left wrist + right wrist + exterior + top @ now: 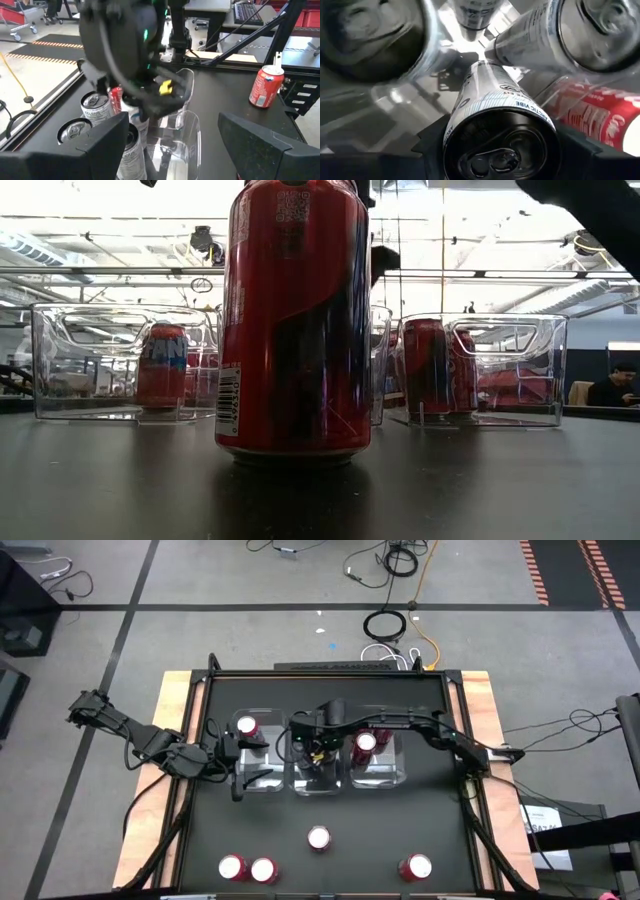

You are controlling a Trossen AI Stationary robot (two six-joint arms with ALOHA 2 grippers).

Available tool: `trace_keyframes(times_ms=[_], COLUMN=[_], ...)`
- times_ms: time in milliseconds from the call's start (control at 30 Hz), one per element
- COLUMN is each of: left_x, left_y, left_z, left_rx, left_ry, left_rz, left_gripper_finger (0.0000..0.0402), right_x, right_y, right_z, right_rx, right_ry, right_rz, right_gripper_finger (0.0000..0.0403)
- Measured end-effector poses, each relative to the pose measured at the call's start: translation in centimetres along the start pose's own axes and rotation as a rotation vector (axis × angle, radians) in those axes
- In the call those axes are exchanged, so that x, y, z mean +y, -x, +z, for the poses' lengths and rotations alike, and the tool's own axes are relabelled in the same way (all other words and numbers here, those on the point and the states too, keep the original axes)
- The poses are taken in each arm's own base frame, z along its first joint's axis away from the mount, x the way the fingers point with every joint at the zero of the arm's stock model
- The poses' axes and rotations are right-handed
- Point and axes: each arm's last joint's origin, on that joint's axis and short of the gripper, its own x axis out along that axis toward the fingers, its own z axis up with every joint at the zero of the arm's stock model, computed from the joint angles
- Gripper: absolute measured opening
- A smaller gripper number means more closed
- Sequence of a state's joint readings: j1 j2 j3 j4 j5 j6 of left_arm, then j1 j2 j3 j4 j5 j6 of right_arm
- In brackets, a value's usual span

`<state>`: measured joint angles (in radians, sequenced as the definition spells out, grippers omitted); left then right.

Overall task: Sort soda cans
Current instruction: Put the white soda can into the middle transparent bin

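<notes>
from above i see my right gripper (318,752) down in the middle clear bin (318,787), left gripper (236,772) by the left bin (262,780), fingers apart; four red cans (319,838) near the tabletop's front edge. right wrist: fingers clamped on a silver-sided dark can (501,131) among others.

Red cylindrical soda cans with silvery-white tops (318,838) stand on the matte black tabletop (420,820), which is edged by pale wooden boards (172,710). The nearest red can (295,320) carries a dark swirl, a white barcode panel and a small black code square near its top. The white-and-silver can with dark lettering and a dark grey top (501,135) lies between black fingers beside clear colourless plastic bins (485,370).
</notes>
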<state>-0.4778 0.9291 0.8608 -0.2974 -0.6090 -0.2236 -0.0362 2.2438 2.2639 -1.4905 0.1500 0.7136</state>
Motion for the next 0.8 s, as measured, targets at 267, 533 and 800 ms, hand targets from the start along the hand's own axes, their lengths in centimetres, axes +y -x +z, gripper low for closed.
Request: trace_keyframes(times_ms=[267,533,800], left_x=[0.0,0.0,0.0], left_y=[0.0,0.0,0.0], left_z=[0.0,-0.1,-0.1], left_rx=[0.003,0.006,0.006], left_ry=[0.0,-0.001,-0.002], left_rz=[0.001,0.001,0.001], left_gripper_finger=[0.0316,0.0316,0.0316], right_x=[0.2,0.2,-0.9], right_y=[-1.0,-0.8,2.8], right_z=[0.3,0.4,-0.1], right_rx=[-0.001,-0.01,-0.091], right_ry=[-0.001,-0.007,-0.05], right_rz=[-0.018,-0.01,0.039], right_gripper_finger=[0.0285,0.0311,0.0313])
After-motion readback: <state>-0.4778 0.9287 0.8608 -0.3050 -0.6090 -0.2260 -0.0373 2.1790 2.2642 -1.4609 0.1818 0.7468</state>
